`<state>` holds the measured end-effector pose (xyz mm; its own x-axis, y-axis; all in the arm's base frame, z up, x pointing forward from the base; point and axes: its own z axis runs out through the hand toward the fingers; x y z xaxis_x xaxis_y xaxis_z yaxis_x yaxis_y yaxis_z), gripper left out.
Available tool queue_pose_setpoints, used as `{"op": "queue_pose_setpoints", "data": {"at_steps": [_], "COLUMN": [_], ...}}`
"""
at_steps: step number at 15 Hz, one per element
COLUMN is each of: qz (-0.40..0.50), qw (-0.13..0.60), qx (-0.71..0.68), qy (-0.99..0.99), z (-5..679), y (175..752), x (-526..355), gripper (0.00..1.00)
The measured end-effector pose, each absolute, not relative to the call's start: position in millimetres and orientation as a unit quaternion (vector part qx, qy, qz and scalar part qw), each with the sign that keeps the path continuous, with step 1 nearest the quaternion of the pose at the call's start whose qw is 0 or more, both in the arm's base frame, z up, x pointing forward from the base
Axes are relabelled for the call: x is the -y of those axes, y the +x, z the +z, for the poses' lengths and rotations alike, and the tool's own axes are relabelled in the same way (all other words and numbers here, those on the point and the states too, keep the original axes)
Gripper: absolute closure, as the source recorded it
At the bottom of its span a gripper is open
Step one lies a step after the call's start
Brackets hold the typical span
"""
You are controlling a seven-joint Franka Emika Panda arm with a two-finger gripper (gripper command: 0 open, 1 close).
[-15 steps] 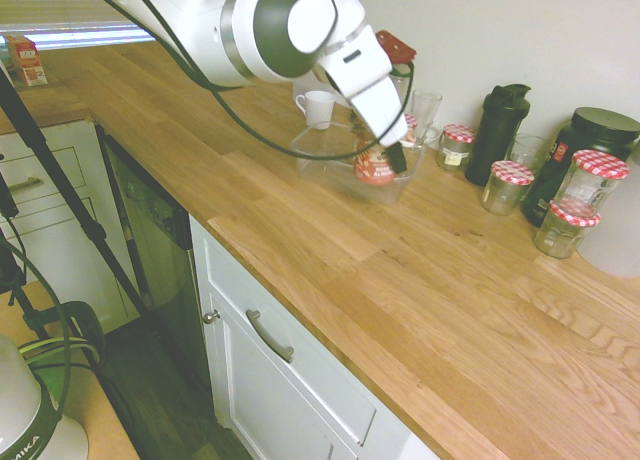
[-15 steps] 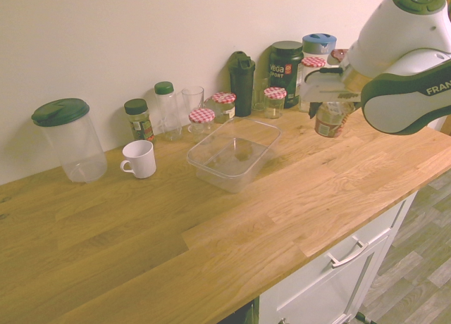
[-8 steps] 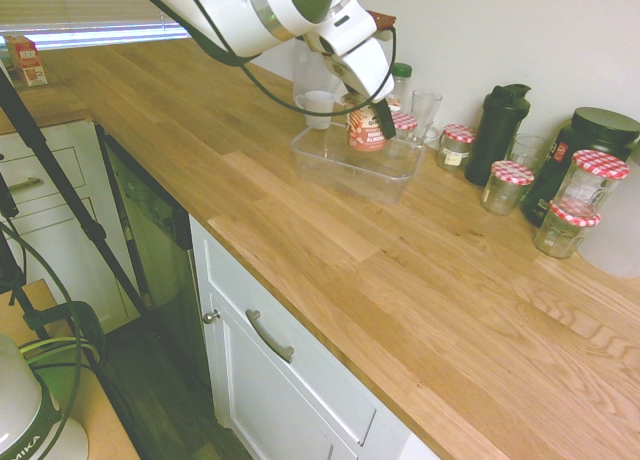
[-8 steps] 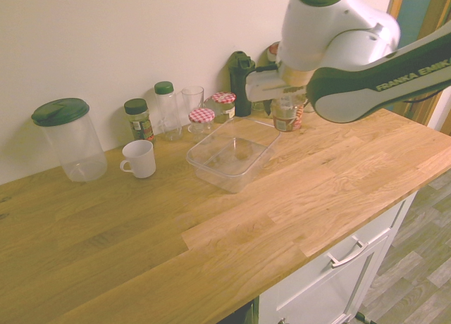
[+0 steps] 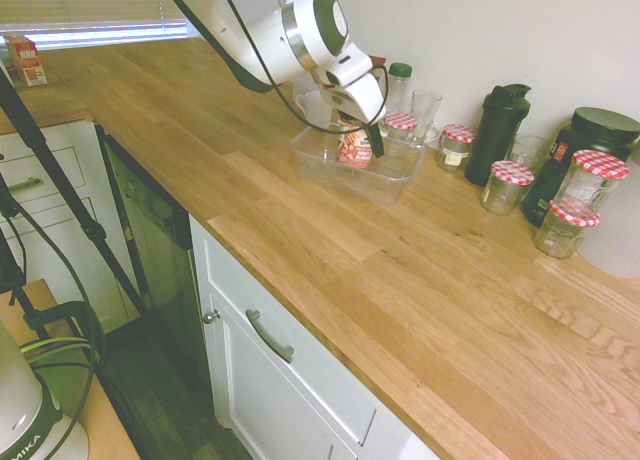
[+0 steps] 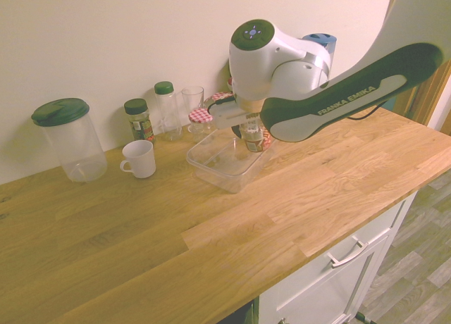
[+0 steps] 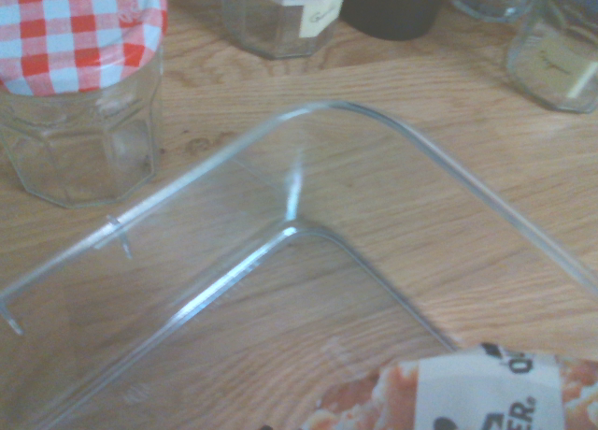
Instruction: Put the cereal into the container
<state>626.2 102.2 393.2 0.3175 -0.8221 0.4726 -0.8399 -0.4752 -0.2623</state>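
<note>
- Carried across since the earlier frames, the cereal [image 5: 355,152] is now seen over the container [image 5: 345,183] in the second exterior view, where it was previously held off to one side.
- The cereal is clamped between the fingers of the end effector [image 5: 361,140], near one end of the container; whether its base is touching the floor of the container cannot be told.
- Grasping and carrying are judged done; any remaining lowering, the release and the withdrawal are left.
- Of the task's things, one cereal cup and one container are counted.
- On the worktop [image 5: 300,230], five jars with red-checked lids [image 5: 508,185], two clear glasses [image 5: 425,108], one green-lidded bottle [image 5: 399,80], one dark shaker [image 5: 497,135], one big black tub [image 5: 585,140] and one carton [image 5: 27,62] are counted.
- Also counted are one white mug [image 6: 139,159], one lidded pitcher [image 6: 74,144] and one seasoning jar [image 6: 139,121].
</note>
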Motion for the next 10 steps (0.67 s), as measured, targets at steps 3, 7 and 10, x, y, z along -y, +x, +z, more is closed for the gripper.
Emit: {"op": "queue_pose_setpoints", "data": {"at_steps": [3,7,10], "qz": [0.25,0.236,0.222], "qw": [-0.003,-0.01,-0.011], "qx": [0.5,0.499,0.503], "qy": [0.829,0.834,0.835], "z": [368.4,363.8,359.3], "y": [642.4,648.0,649.9], "x": [-106.9,-107.9,-99.5], "gripper": [1.0,0.0,0.0]}}
